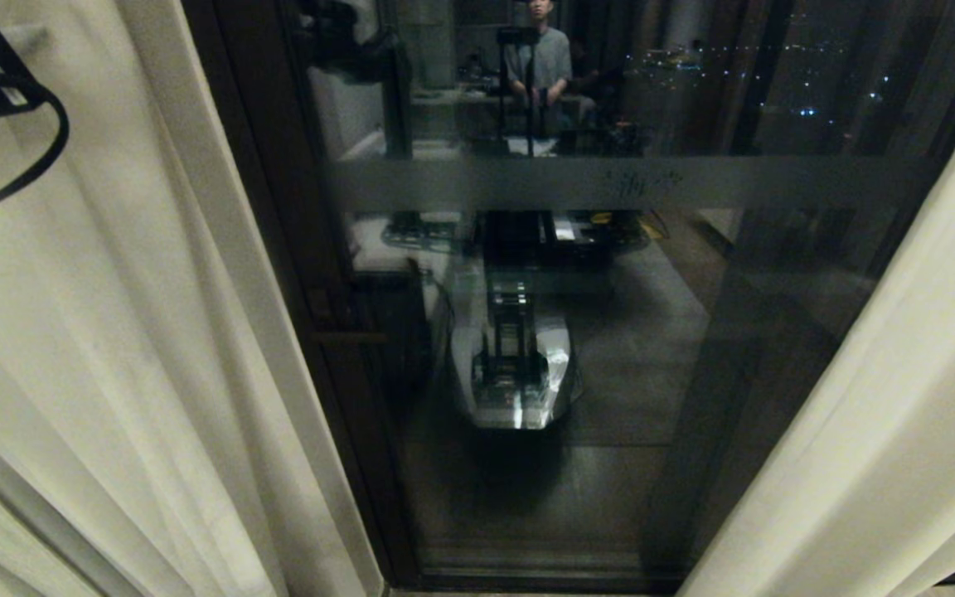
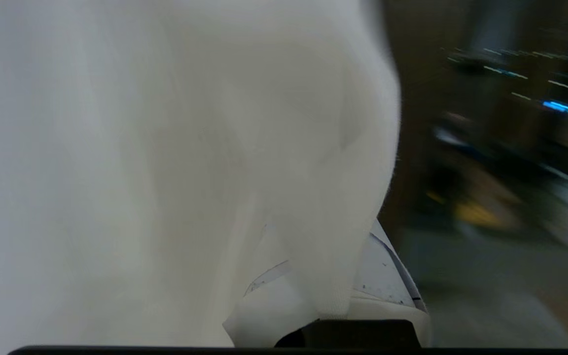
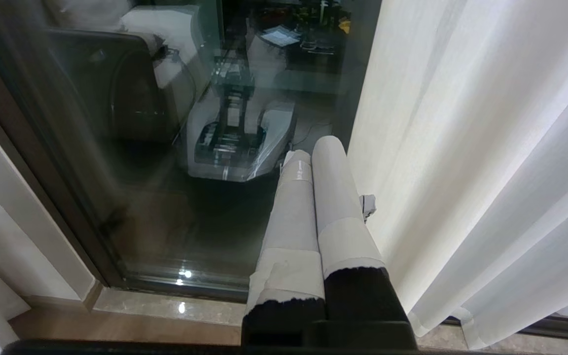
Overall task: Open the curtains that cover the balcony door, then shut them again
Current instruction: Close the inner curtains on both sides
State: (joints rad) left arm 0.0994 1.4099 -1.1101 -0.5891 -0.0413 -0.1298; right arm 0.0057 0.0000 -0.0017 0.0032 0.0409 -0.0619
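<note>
The curtains (image 1: 113, 348) hung apart at both sides, and the balcony door (image 1: 577, 332) showed dark between them. The left gripper (image 2: 313, 301) was closed on a fold of the left panel. The right gripper (image 3: 313, 197) hung low beside the right panel, fingers together, holding nothing.

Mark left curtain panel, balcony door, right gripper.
left curtain panel (image 1: 113, 348), head view, on its folds.
balcony door (image 1: 262, 166), head view, on the dark frame.
right gripper (image 3: 308, 160), right wrist view, at the shut fingertips.
</note>
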